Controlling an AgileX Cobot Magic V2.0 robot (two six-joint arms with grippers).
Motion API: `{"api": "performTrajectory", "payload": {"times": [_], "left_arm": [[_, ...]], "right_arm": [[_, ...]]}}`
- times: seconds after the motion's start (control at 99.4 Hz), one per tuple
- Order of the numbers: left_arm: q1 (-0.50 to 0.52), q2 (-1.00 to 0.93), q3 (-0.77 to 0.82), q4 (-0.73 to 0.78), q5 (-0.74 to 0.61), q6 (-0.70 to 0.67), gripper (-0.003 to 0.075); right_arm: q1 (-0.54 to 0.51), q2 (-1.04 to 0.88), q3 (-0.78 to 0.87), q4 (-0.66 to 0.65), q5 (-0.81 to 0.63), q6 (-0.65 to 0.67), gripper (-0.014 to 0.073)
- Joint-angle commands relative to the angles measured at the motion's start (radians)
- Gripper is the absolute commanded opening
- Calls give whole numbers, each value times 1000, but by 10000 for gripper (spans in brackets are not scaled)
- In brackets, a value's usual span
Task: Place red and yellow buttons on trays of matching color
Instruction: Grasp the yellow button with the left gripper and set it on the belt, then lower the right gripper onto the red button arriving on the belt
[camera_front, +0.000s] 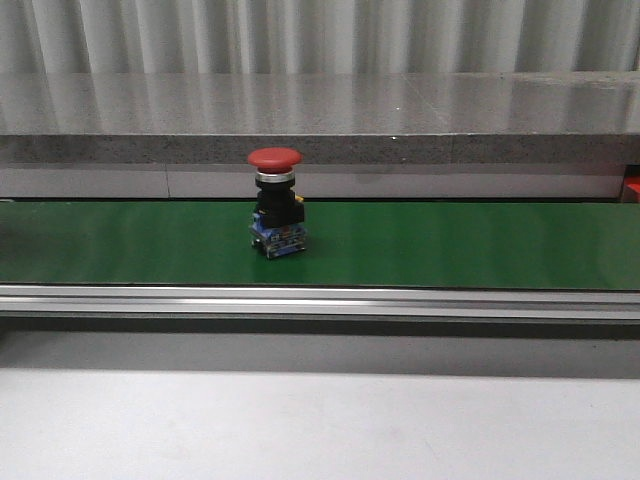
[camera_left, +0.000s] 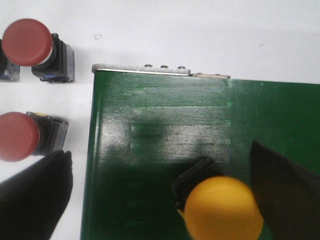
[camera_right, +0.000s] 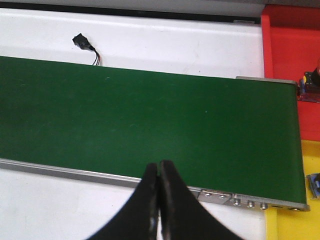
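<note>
red button stands upright on the green conveyor belt, slightly left of centre in the front view, red mushroom cap on top, silver collar under it, black body, blue terminal block at the base. nothing touches it; neither arm shows in the front view.

yellow button sits on the green belt near its end, seen from above in the left wrist view, yellow cap over a black body. it lies between the left gripper fingers: one finger is off the belt edge over the white table, the other is just beside the yellow cap. fingers spread wide, not closed on the cap; contact on the near finger cannot be told.

off the belt end, on the white table, two more red buttons: one upright-looking with black body, the other nearer the left finger, also upright.

right gripper hangs over the near rail of the belt, fingers pressed together, holding nothing. belt under it is bare green. red tray lies past the belt end on the far side, yellow tray on the near side; part of a button base shows at each tray's frame edge. a small black connector with wires lies on the white table beyond the belt.
</note>
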Motion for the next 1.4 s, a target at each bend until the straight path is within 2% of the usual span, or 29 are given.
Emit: {"api": "performTrajectory", "payload": {"times": [0.0,0.302,0.503,0.815,0.886,0.976,1.238,1.349,1.389], "left_arm": [[-4,-90,-33,-31,-20,0,681],[-44,-334,61,-60,-16,4,681],[-80,-543,238,-62,-75,4,681],[-86,-835,488,-68,-78,4,663],[-86,-886,528,-69,-78,4,617],[-86,-935,558,-69,-78,4,503],[-86,-956,568,-69,-95,4,-15],[-86,-956,568,-69,-107,4,-19],[-86,-956,568,-69,-107,4,-19]], "right_arm": [[1,-8,-24,4,-59,-8,-124],[1,-8,-24,4,-59,-8,-124],[1,-8,-24,4,-59,-8,-124],[1,-8,-24,4,-60,-8,-124],[1,-8,-24,4,-60,-8,-124],[1,-8,-24,4,-60,-8,-124],[1,-8,-24,4,-60,-8,-124],[1,-8,-24,4,-53,-8,-117],[1,-8,-24,4,-42,-8,-90]]}}
